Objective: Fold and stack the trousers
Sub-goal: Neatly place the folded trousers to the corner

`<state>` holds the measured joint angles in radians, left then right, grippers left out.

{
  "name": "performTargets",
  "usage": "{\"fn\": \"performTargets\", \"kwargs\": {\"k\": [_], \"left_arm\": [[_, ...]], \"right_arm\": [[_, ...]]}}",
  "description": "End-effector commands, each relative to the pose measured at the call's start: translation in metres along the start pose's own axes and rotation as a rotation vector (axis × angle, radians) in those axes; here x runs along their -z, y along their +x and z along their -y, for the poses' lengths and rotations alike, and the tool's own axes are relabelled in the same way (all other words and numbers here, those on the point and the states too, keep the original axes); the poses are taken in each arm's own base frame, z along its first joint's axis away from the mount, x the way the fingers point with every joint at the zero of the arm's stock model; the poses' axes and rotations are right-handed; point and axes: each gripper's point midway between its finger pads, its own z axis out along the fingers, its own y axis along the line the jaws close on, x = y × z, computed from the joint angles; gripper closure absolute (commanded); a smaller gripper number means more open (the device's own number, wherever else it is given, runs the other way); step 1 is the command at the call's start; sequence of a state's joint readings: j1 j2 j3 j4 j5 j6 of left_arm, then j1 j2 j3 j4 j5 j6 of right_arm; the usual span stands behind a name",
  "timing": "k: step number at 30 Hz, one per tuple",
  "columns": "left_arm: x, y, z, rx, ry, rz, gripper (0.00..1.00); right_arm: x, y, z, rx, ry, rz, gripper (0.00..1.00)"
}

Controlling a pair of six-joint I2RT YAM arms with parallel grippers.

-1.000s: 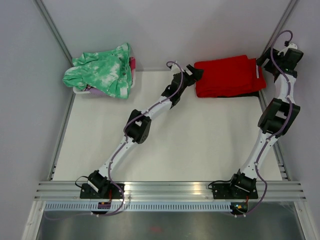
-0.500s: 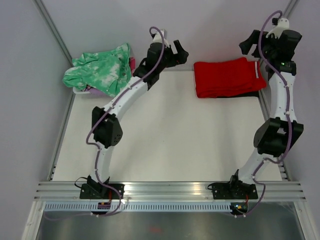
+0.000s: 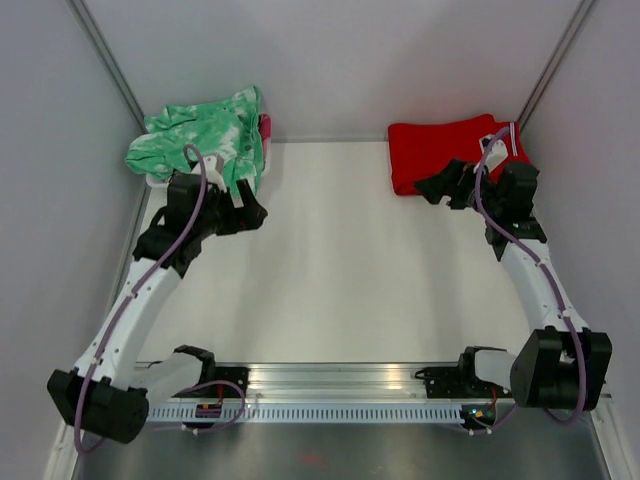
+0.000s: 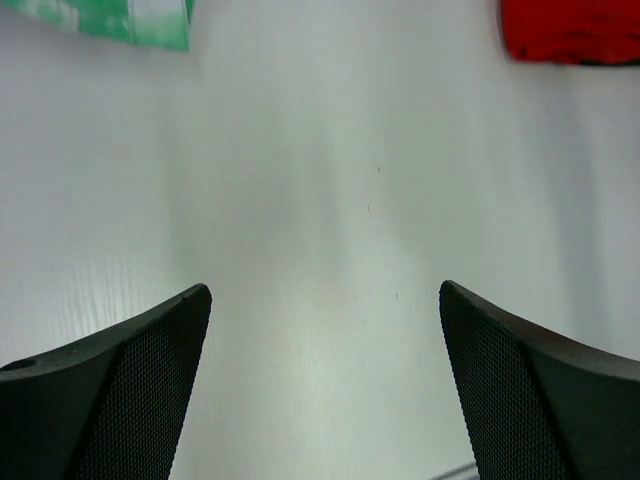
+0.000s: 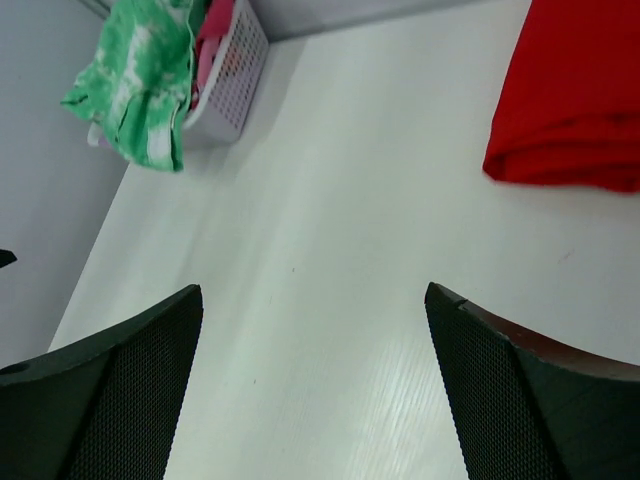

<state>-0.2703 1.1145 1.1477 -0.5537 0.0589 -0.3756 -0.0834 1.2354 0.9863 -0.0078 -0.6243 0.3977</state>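
Far left, the green-and-white garment (image 3: 205,145) lies heaped over a white basket (image 5: 235,85). Just beside it the left tool (image 3: 248,212) hangs above the bare surface (image 3: 340,270), spread wide, nothing in it. Over on the right, the right tool (image 3: 440,188) gapes wide too, empty, at the near edge of the folded red trousers (image 3: 440,145) in the far right corner

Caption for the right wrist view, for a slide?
Right claw open above the white table, folded red trousers at upper right, green-and-white garment draped over a white basket at upper left.
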Motion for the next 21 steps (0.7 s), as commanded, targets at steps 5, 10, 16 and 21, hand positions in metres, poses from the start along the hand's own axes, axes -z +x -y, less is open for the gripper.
{"fn": "performTargets", "kwargs": {"k": [5,10,16,21], "left_arm": [[0.032,0.042,0.008,0.135,0.239,0.002,0.0],[0.018,0.029,0.0,0.185,0.313,-0.042,0.03],[0.055,0.013,-0.016,0.053,0.172,0.073,0.0],[0.1,0.01,-0.022,-0.018,0.094,0.211,0.0]], "right_arm": [[0.04,0.011,-0.038,0.043,-0.03,0.113,0.02],[0.065,0.024,-0.047,0.077,-0.015,0.108,0.02],[0.074,0.03,-0.048,0.074,0.013,0.068,0.02],[0.08,0.018,-0.049,0.123,0.037,0.106,0.02]]}}
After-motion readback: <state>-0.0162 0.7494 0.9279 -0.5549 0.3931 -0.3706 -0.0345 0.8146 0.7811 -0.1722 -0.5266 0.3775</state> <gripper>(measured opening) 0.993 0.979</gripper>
